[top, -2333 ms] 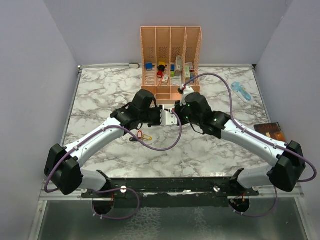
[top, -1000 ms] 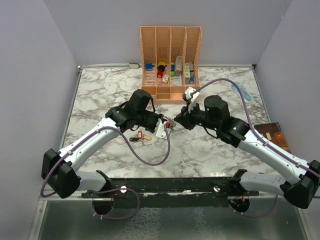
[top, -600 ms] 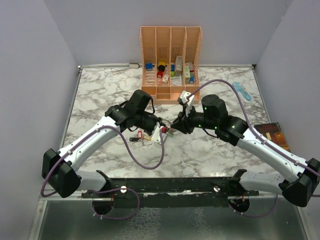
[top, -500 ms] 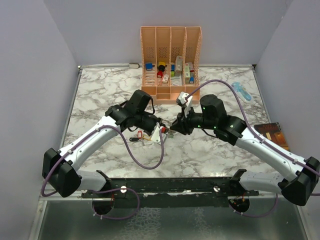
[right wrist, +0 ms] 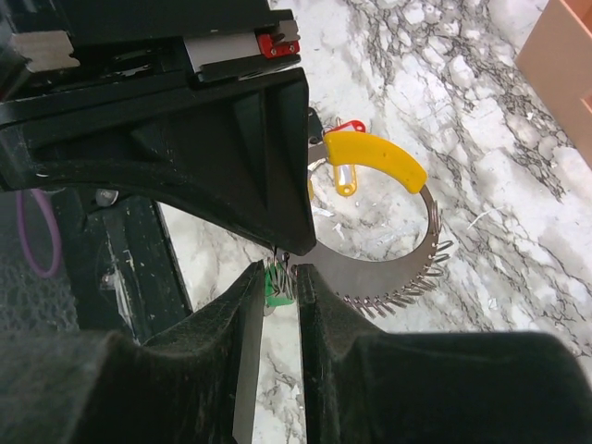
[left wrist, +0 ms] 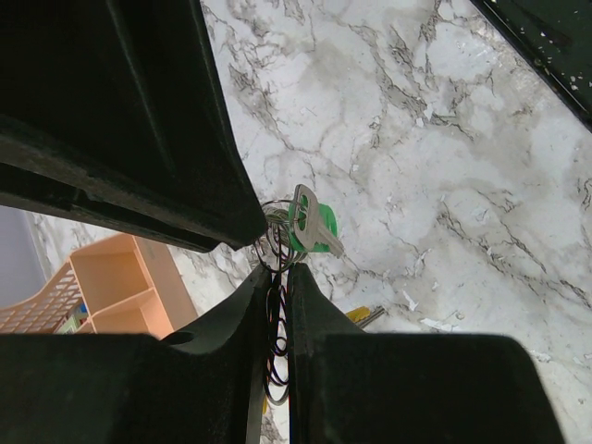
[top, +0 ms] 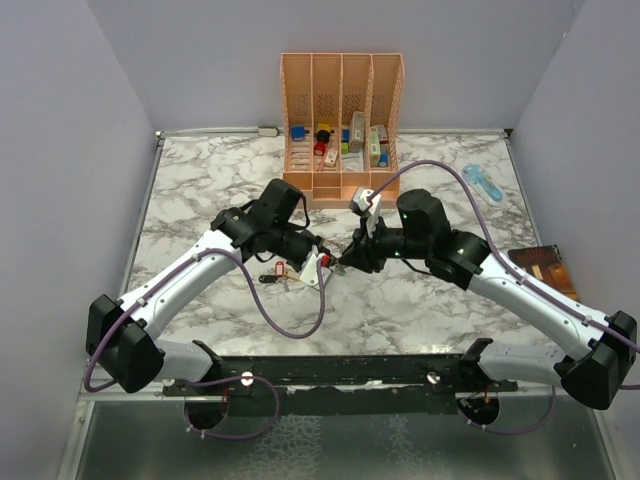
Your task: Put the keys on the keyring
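Note:
My left gripper and right gripper meet tip to tip above the table's middle. In the left wrist view my left gripper is shut on thin wire rings of the keyring, and a green-tagged key hangs just beyond the tips. In the right wrist view my right gripper is part open around that green-tagged key among the wire rings. The keyring, a silvery coiled arc with a yellow band, curves off to the right. Other keys with red and yellow tags lie on the table under the left wrist.
An orange slotted organizer with small items stands at the back centre. A light-blue oblong gadget lies at the back right. A brown flat object sits at the right edge. Purple cables loop off both arms.
My right gripper has moved up and toward the front. The left gripper has shifted slightly up and toward the front with the keyring.

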You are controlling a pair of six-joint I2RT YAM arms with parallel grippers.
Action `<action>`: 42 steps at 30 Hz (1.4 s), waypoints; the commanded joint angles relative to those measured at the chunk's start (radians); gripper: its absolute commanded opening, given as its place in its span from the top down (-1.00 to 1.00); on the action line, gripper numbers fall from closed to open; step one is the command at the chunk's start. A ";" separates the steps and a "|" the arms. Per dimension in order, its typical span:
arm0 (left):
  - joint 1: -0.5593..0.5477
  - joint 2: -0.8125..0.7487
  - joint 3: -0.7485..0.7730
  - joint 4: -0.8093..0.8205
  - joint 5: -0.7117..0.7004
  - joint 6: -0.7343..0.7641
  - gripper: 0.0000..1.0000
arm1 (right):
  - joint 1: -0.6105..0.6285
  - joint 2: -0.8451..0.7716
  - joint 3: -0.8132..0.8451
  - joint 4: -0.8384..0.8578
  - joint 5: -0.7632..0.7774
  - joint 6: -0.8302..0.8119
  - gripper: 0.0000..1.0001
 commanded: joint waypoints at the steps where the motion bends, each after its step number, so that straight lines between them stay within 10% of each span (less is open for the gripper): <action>1: 0.006 0.001 0.036 -0.012 0.061 0.034 1.00 | -0.005 0.018 0.006 0.004 -0.045 -0.002 0.58; 20: 0.009 0.003 0.052 -0.039 0.074 0.050 1.00 | -0.005 0.039 0.003 -0.012 -0.053 0.003 0.64; 28: 0.010 0.006 0.046 -0.037 0.074 0.053 1.00 | -0.004 0.047 0.015 -0.018 -0.057 0.013 0.97; 42: 0.011 0.012 0.034 -0.036 0.076 0.067 1.00 | -0.004 0.040 0.042 -0.045 -0.065 0.052 0.76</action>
